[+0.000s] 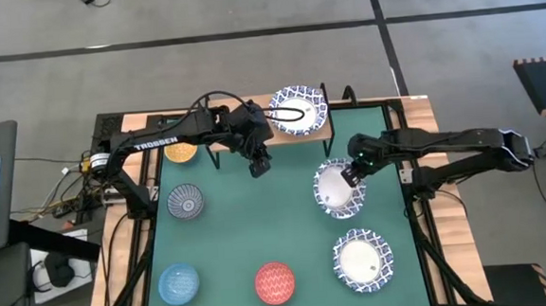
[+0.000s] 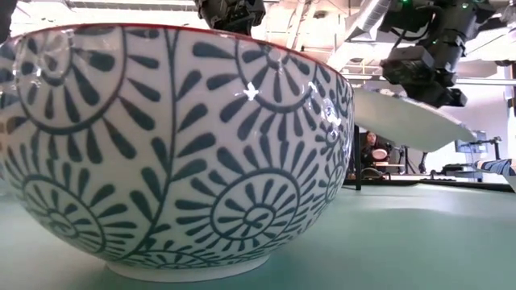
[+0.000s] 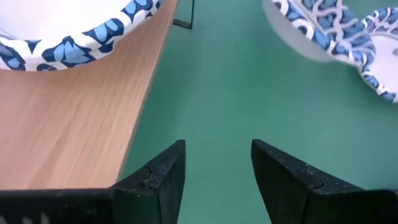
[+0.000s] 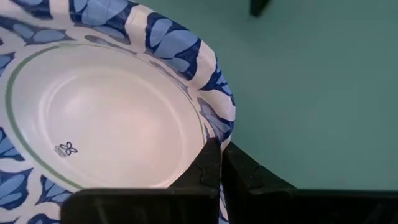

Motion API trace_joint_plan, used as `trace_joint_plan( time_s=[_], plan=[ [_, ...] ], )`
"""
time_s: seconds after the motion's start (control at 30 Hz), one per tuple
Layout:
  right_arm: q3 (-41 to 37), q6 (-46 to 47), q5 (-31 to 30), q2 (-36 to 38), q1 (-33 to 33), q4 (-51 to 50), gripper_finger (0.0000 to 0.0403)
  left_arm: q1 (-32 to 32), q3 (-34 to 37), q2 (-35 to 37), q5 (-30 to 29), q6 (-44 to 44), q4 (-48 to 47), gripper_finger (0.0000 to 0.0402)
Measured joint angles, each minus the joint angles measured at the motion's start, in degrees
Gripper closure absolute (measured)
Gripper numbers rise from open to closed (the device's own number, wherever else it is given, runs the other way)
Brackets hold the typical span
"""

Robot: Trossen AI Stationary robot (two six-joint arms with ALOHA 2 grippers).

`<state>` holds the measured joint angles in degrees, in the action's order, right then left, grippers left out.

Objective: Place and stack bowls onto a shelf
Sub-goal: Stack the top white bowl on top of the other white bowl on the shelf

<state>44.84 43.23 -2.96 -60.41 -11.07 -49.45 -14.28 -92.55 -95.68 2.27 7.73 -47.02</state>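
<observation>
Bowls in transit: one wide white bowl point(image 1: 338, 189) lifted by its rim, one bowl already on the shelf point(image 1: 253, 133).

Right gripper point(image 1: 350, 177) pinches the blue-patterned rim, fingers point(image 4: 214, 167) nearly shut with only the rim's thickness between; bowl hangs tilted above the green table point(image 1: 230, 222), likely held by the edge so it can drop flat onto the stack. Target looks to be the matching bowl on the shelf point(image 1: 297, 111). Left gripper point(image 1: 260, 165) hovers just beside the shelf's front edge, fingers parted, holding nothing. Red bowl point(image 1: 274, 283), light blue bowl point(image 1: 178, 283), grey-patterned bowl point(image 1: 186, 201) and another white bowl point(image 1: 362, 260) wait on the table; yellow bowl point(image 1: 180, 151) sits partly under the left arm.
</observation>
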Motion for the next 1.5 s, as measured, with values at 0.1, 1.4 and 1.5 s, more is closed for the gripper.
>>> trace_joint_plan(
  time_s=[0.1, 1.4, 1.5],
  plan=[
    [0.0, -0.2, 0.0, -0.7, 0.0, 3.7, 0.0381, 0.4, 0.0, 0.0, 0.1, 1.9, 1.0, 0.0236],
    [42.9, -18.8, -0.1, -26.4, -26.2, 5.3, 0.0315, 2.9, -0.1, 0.3, -1.6, 10.9, -9.8, 0.0313],
    [44.0, -18.8, -0.1, -26.3, -26.3, 5.8, 0.0277, 3.4, -0.1, 0.3, -1.6, 10.9, -9.7, 0.0313]
  ],
)
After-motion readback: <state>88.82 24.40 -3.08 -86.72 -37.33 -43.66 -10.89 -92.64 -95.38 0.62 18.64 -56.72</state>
